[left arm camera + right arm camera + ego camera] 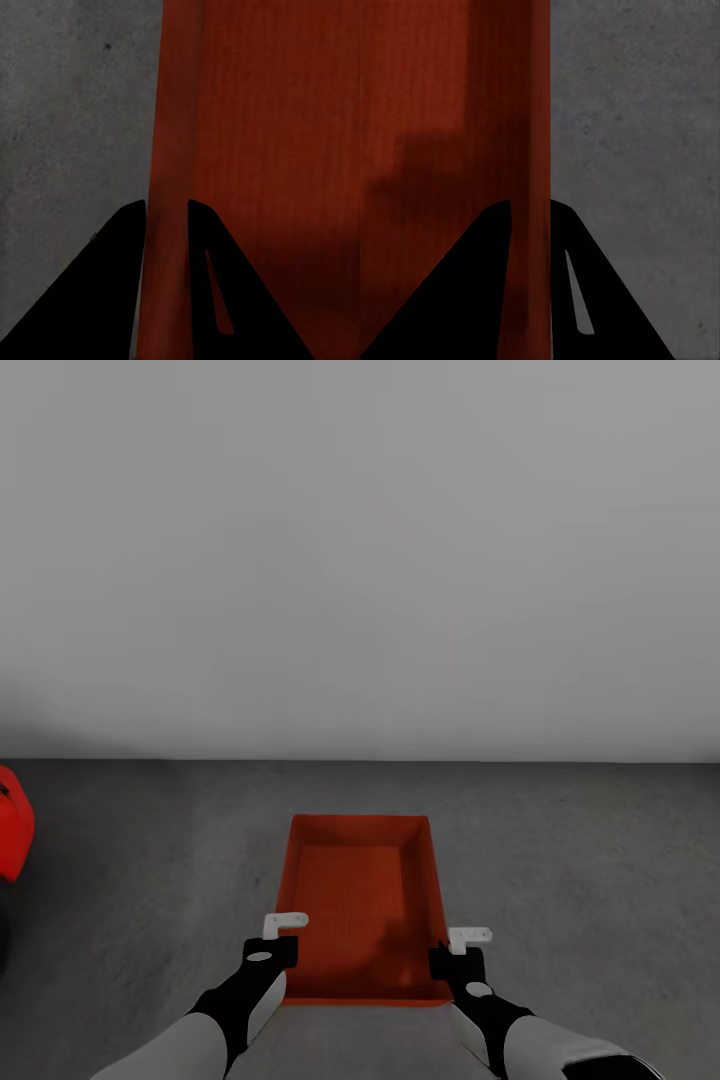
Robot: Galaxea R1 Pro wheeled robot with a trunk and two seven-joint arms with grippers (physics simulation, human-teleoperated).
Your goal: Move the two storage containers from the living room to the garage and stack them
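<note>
At the left edge a red car (12, 838) intrudes. Lower centre, the storage container (362, 900) sits above bare concrete floor (590, 860); left claw (272, 952) pinches its left wall, right claw (458, 960) its right wall.

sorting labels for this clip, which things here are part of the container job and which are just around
Part of the job:
- storage container, red-orange, open-topped
- concrete floor of the garage
- left gripper, fingers either side of one side wall
- right gripper, fingers either side of the other side wall

Just around:
- white wall
- red car, at the left edge
</note>
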